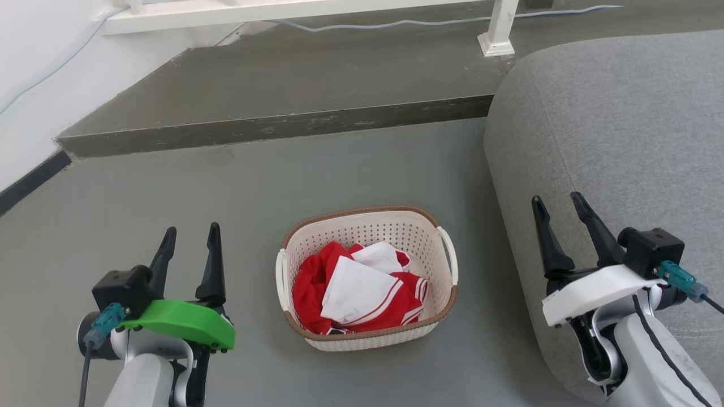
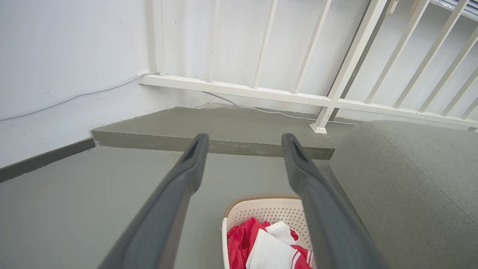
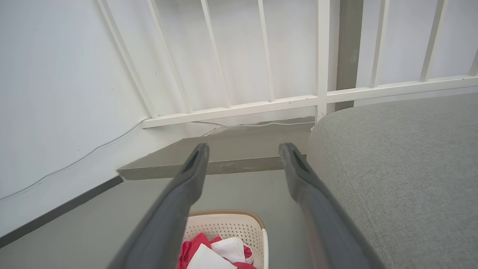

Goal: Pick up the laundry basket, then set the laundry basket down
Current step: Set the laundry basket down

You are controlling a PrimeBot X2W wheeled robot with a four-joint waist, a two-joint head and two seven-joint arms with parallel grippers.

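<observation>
The laundry basket (image 1: 367, 229) sits on the grey floor (image 1: 169, 186) with red and white clothes (image 1: 356, 288) inside. The head view takes in its whole brown rim and both handles. The wrist views cut it off at their bottom edge and add a white railing (image 2: 261, 91) above the step. The left gripper (image 1: 192, 229) and right gripper (image 1: 556, 199) hover wide and empty on either side, apart from it. A grey sofa (image 1: 611, 141) lies to the right.

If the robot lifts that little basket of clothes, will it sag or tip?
Probably stiff: the laundry basket looks like moulded perforated plastic. Likely light, holding only a few red and white clothes. Lifted by one loop handle alone, it might tilt toward the other side.
</observation>
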